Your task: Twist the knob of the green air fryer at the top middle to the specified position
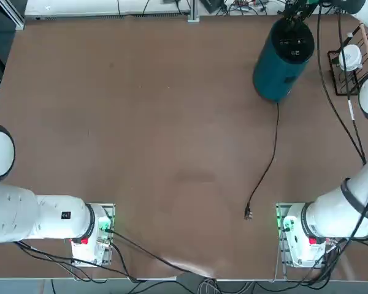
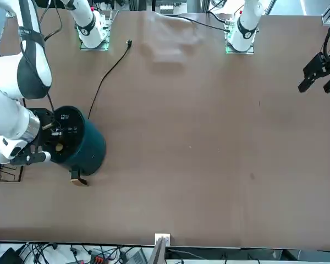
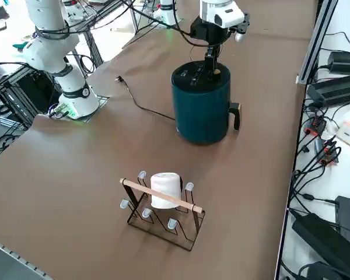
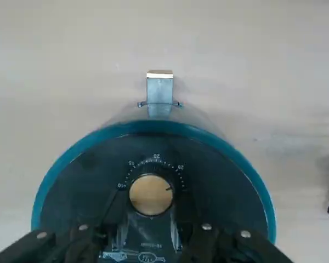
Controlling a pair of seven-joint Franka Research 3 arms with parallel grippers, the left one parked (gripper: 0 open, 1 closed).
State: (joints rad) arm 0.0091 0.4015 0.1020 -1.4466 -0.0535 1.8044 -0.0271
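Note:
The green air fryer (image 1: 275,73) (image 2: 91,148) (image 3: 199,111) stands upright at the table's far right, seen from the robot's side. Its black top panel carries white marks and the round tan knob (image 4: 149,192) (image 3: 218,73) (image 2: 59,147), ringed by a numbered scale. My right gripper (image 4: 148,207) (image 3: 209,65) (image 1: 292,15) points straight down onto the panel. Its dark fingers sit against the two sides of the knob, shut on it. In the top view the wrist hides the knob. The fryer's handle (image 4: 159,90) points away from the arm.
A black wire rack (image 3: 163,204) (image 1: 349,61) holding a white item stands just right of the fryer. The fryer's thin black power cord (image 1: 271,159) trails unplugged across the table toward my right arm's base. Cables crowd the floor beyond the table's far edge.

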